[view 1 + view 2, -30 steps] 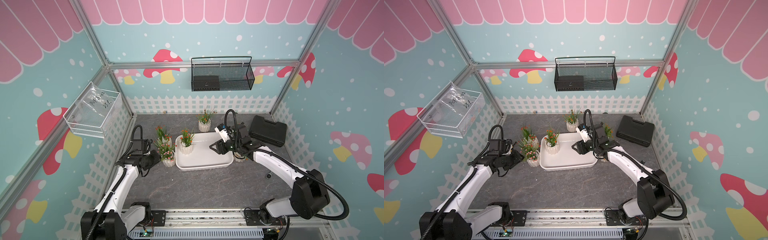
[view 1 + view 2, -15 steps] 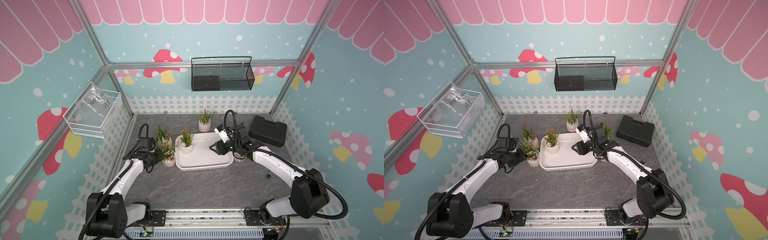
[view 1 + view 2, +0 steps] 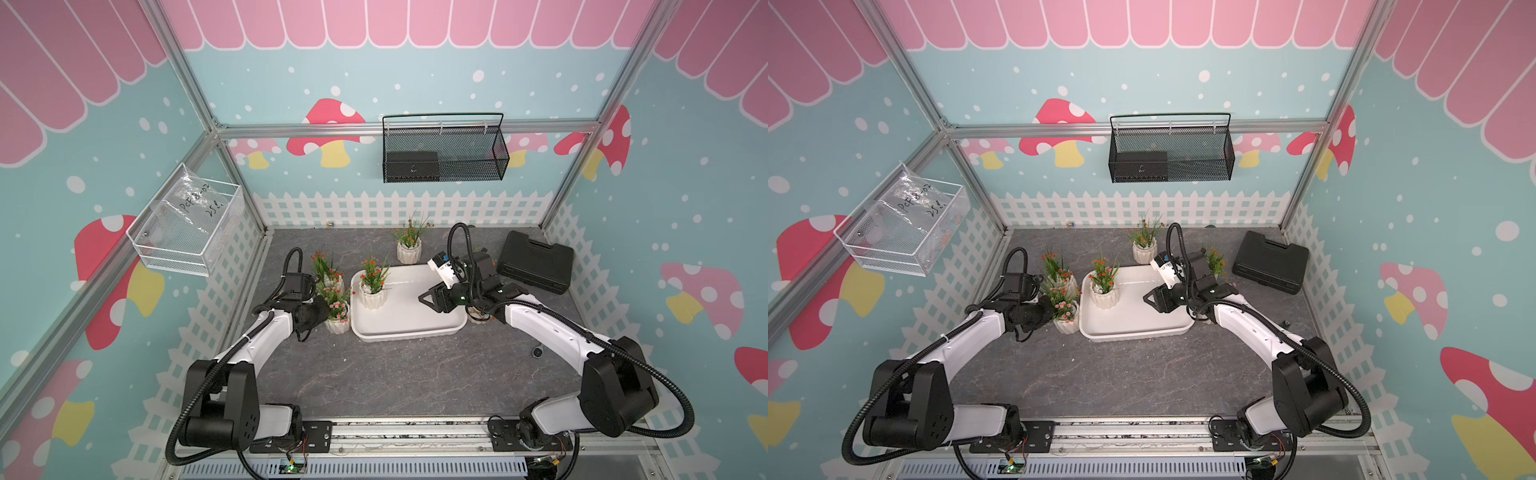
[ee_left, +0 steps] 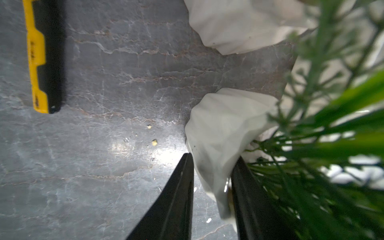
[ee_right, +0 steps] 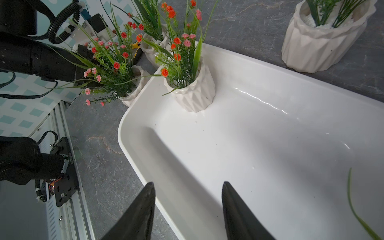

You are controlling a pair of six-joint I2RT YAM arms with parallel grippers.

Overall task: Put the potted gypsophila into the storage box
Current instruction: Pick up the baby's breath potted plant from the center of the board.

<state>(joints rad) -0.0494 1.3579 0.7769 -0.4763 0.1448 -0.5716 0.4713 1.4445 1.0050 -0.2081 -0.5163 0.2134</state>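
Since our left pincer (image 4: 214, 156) straddles the rim of a gypsophila pot (image 4: 220, 124), grip uncertain, we should clamp firmly, then lift straight over the storage box (image 3: 409, 305) wall; our right pincer (image 5: 188, 183) gapes empty.

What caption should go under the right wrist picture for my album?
Open right gripper hovers over the white storage box, where one potted gypsophila already stands.

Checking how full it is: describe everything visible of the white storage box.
The storage box is a shallow, glossy white plastic-looking tub with rounded corners and a flared rim, lying flat on the grey table. One potted gypsophila stands upright in its far left corner; nothing else stands inside. The right gripper hangs open above it.
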